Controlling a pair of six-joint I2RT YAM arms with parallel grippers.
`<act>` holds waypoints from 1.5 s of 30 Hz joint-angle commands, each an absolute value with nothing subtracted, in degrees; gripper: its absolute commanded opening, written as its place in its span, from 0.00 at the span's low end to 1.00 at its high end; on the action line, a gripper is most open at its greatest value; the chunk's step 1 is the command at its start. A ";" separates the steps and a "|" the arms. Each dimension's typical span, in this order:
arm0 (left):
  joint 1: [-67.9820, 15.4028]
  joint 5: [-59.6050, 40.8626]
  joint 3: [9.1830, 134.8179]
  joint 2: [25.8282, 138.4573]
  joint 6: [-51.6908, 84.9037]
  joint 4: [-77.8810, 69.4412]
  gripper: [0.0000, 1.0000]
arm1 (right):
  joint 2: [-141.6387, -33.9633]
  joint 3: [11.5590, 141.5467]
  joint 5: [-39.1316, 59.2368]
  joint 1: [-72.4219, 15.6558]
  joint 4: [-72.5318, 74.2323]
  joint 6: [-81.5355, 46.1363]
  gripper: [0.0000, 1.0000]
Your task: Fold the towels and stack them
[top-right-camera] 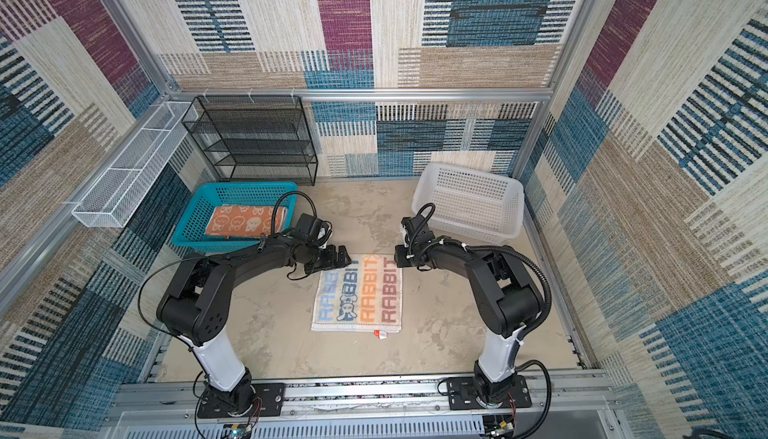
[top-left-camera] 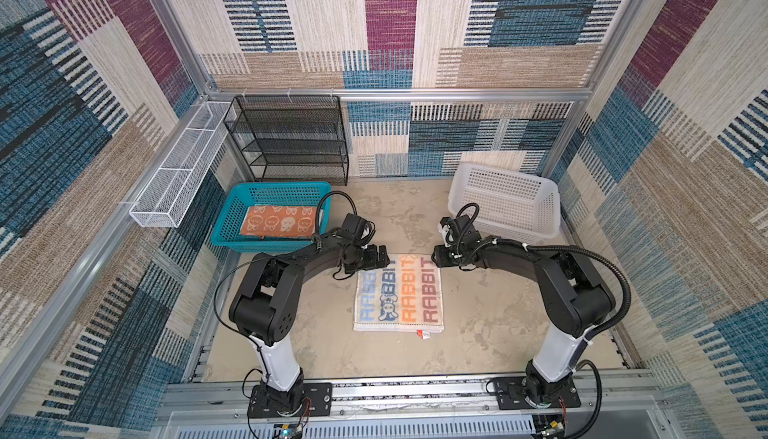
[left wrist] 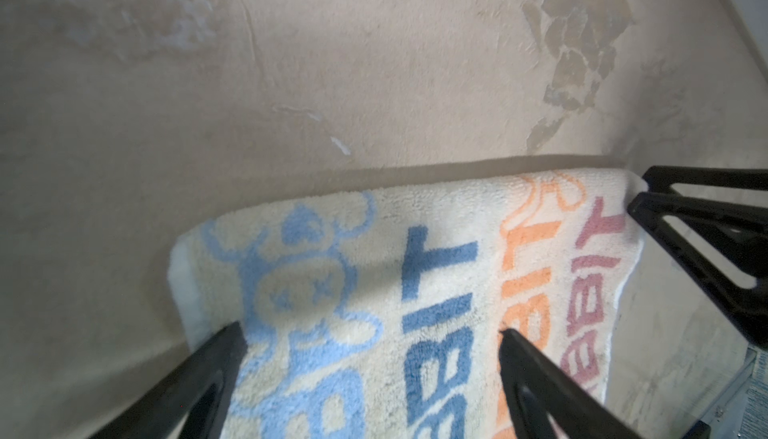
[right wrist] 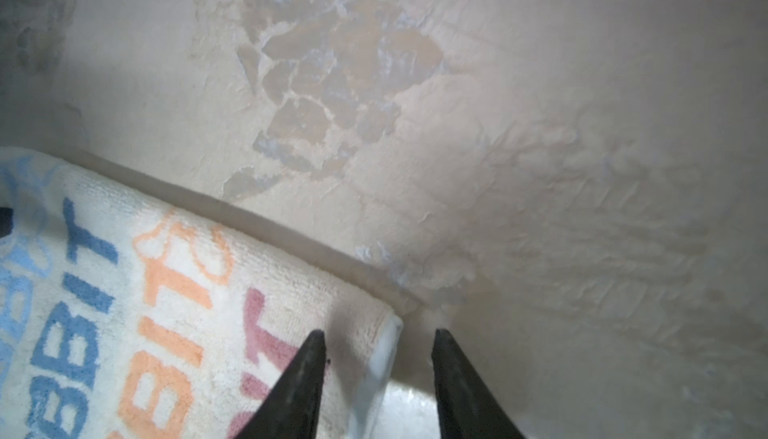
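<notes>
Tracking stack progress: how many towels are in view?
2. The RABBIT towel lies on the table in the middle; the orange towel lies folded in the blue basket. Another could be hidden beneath the orange one.

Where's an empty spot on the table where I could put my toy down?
Bare table lies right of the RABBIT towel, in front of it, and between the teal basket and the white basket. It is crowded at the towel's far edge, where the left gripper and right gripper meet its corners.
</notes>
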State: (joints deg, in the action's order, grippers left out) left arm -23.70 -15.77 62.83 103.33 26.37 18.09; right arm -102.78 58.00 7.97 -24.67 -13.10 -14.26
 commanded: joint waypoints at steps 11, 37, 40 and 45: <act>-23.83 -15.29 62.59 103.53 25.32 21.01 0.99 | -105.34 56.75 8.19 -24.70 -10.53 -13.14 0.36; -30.23 -15.48 58.39 102.41 31.00 17.68 0.99 | -108.52 62.16 4.75 -24.35 -13.26 -12.05 0.00; -28.70 -9.14 62.06 100.95 27.20 24.04 0.99 | -108.57 62.56 4.83 -24.35 -13.44 -11.45 0.00; -26.09 -0.23 68.38 101.35 22.76 31.57 0.99 | -108.36 63.41 4.07 -24.34 -14.23 -10.28 0.00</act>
